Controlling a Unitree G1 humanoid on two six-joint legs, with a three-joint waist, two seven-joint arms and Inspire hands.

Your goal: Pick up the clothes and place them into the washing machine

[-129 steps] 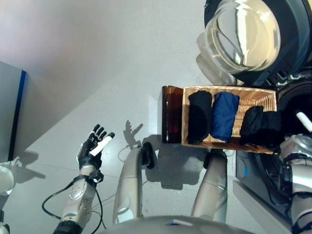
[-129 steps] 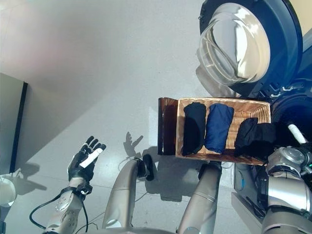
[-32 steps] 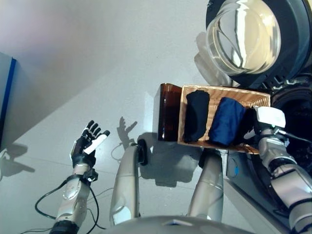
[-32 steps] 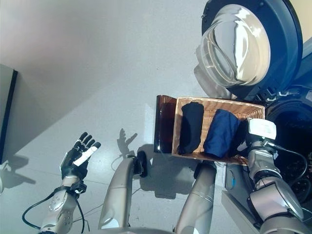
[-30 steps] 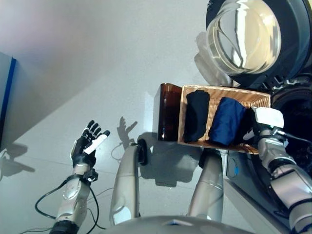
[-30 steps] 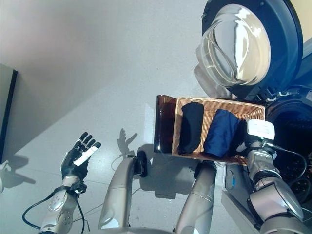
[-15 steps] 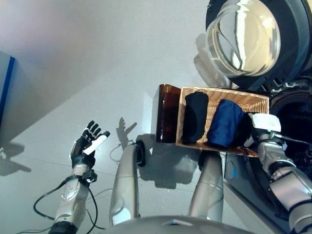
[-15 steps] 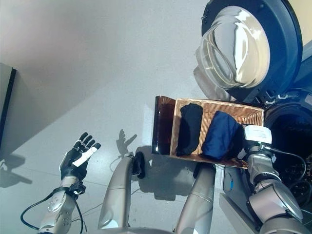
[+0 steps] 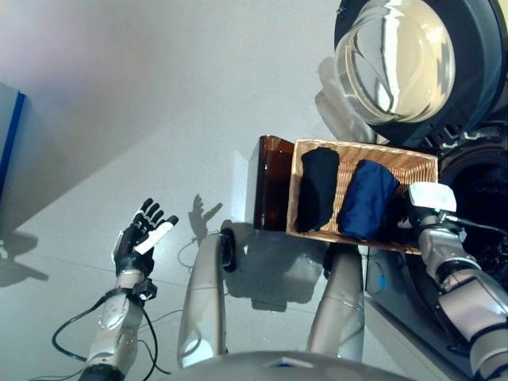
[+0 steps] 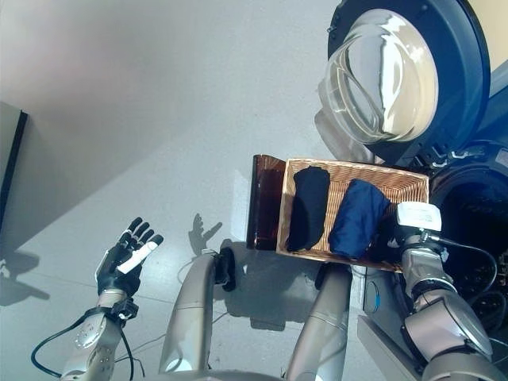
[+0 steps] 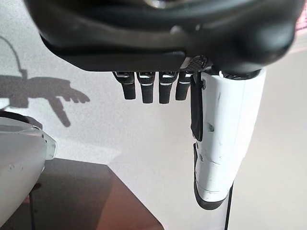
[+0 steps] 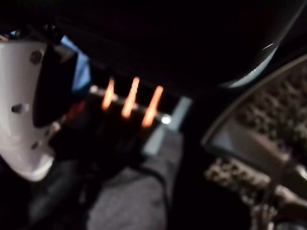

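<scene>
Where the basket (image 9: pixel 425 163) sits, three clothes (image 9: pixel 316 198) lie.

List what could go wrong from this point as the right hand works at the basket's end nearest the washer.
1. The right hand is buried in the dark garment at the wicker basket's end; its grip can't be confirmed, so the lift may come up empty.
2. It may snag the neighbouring blue garment, which lies against it.
3. The basket sits on a narrow brown stand; a sideways pull could shift it.
</scene>
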